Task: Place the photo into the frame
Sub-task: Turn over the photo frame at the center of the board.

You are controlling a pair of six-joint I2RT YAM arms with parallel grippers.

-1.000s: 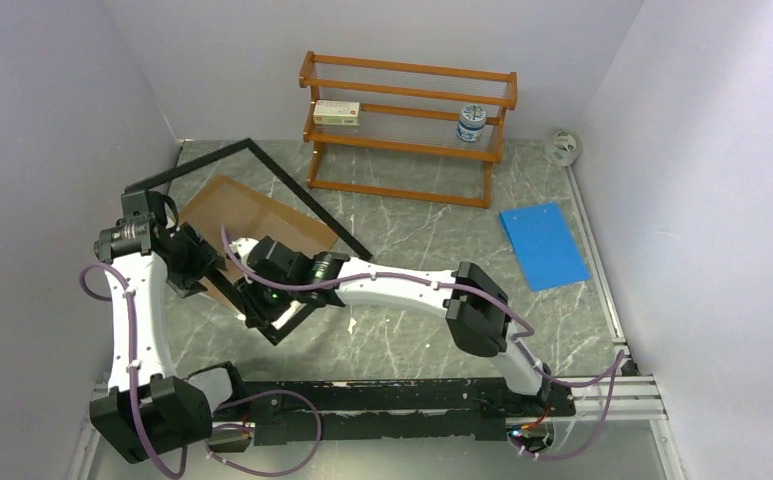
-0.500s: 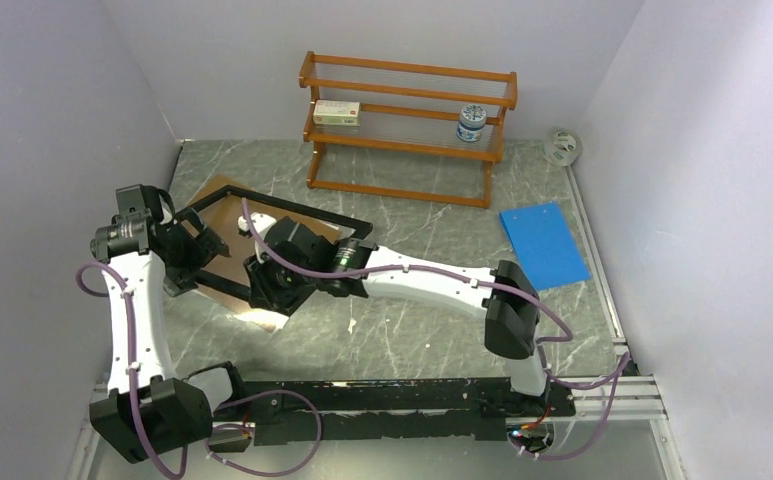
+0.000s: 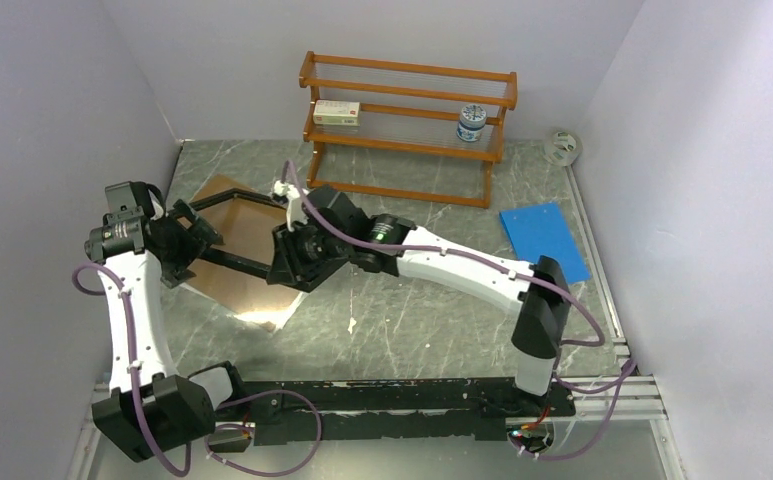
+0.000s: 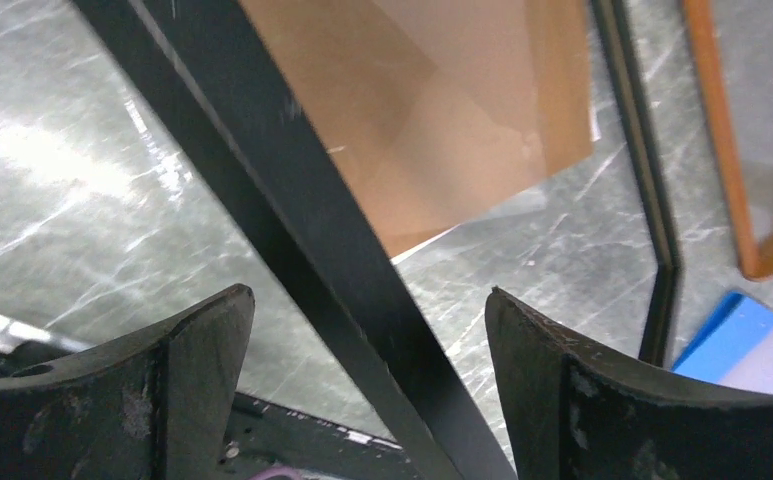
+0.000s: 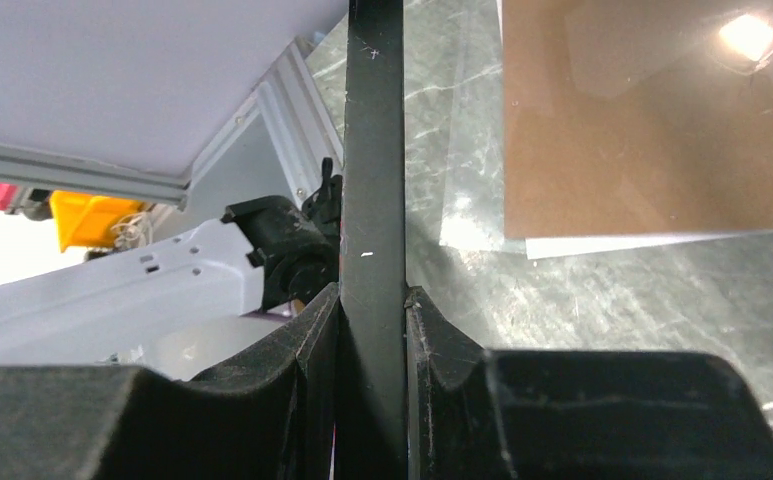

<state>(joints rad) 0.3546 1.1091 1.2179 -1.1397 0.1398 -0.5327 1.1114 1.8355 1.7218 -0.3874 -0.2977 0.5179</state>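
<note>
Your frame (image 3: 237, 262) is tilted over the brown board (image 3: 247, 235), on the left of the bench (image 3: 412, 300).
The right tool (image 5: 372, 300) is clenched on one black edge. The left tool (image 4: 367, 295) is released, with a bar between its fingers. The photo (image 3: 262, 318) peeks out from under the board. You can't tell the frame's long axis at this slant.

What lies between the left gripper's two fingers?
A bar of the frame crosses the open left gripper, clear of both fingers; the left wrist view shows it.

Black frame (image 3: 232, 262) over brown board (image 3: 242, 290) (blue sheet (image 3: 542, 243) well apart), right hand (image 3: 297, 255) at its edge.
</note>
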